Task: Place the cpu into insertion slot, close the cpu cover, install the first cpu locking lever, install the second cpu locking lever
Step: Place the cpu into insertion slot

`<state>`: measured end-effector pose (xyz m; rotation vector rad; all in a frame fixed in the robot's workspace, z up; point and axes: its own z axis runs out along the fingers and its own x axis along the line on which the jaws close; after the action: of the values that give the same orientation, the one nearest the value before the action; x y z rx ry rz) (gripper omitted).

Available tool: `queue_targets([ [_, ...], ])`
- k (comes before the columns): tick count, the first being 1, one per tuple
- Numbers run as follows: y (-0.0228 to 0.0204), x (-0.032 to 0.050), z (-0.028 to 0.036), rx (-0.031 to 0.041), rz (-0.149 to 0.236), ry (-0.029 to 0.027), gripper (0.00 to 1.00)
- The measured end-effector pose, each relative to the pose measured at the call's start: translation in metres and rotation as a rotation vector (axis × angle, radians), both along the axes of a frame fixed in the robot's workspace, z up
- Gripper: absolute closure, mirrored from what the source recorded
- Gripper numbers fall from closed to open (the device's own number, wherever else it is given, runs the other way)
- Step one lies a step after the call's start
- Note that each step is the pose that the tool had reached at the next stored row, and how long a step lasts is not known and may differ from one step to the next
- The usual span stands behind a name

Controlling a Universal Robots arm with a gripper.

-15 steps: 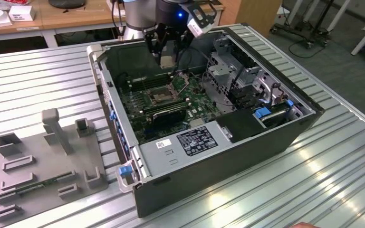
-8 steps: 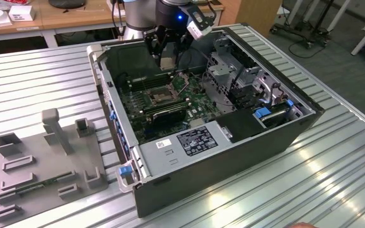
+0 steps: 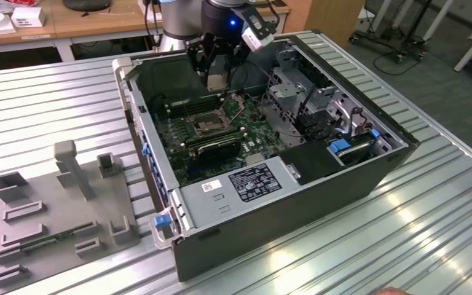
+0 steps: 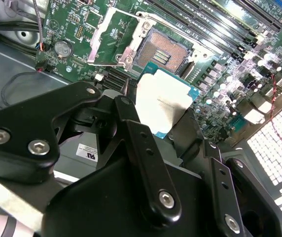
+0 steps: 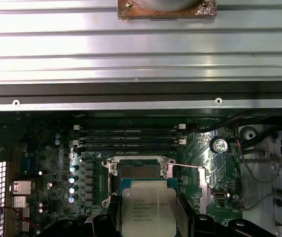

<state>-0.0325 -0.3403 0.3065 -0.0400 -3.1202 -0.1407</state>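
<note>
Our tool [image 4: 157, 118] is clamped on the cpu [image 4: 166, 96] near the empty insertion slot [image 4: 164, 52]; we judge no step finished yet

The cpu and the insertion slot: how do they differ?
The cpu has a silvery-grey top; the insertion slot shows a dark, coppery centre. The cpu is gripped in the pincer above the board; the insertion slot sits fixed in it, empty. Both are square.

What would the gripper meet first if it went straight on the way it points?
Probably the insertion slot: the gripper holds the cpu pointing down at the motherboard, with the open slot just ahead. Depth is unclear, so it may land on the slot's rim instead.
</note>
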Motion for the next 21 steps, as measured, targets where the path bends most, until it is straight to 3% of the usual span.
queue_targets([
  [15, 0.0, -0.0003, -0.0128, -0.0004, 0.0, -0.0027, 0.46],
  [21, 0.0, -0.0003, -0.0135, -0.0005, 0.0, -0.0028, 0.46],
])
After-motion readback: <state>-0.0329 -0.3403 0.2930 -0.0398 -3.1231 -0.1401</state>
